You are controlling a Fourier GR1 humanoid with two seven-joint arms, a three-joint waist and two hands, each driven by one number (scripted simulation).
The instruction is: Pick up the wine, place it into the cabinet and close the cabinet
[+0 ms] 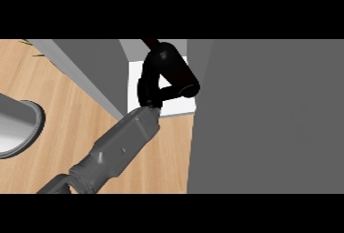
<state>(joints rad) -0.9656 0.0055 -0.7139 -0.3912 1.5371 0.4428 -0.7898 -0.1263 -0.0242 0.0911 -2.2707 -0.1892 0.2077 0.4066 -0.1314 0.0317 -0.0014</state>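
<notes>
One hand (164, 75), fingers curled, forearm extended forward.

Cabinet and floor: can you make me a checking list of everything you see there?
Surface: wooden floor.
Job's things: wine bottle, most of it shows beyond the hand; grey cabinet, open, white inside.
Clutter: grey cylinder with a dark rim at the left edge.
Hands: left hand curled round the bottle at the cabinet's opening; right hand not in view.
Cables: nothing seen.
Surroundings: a bit of green leaf, top left.
</notes>
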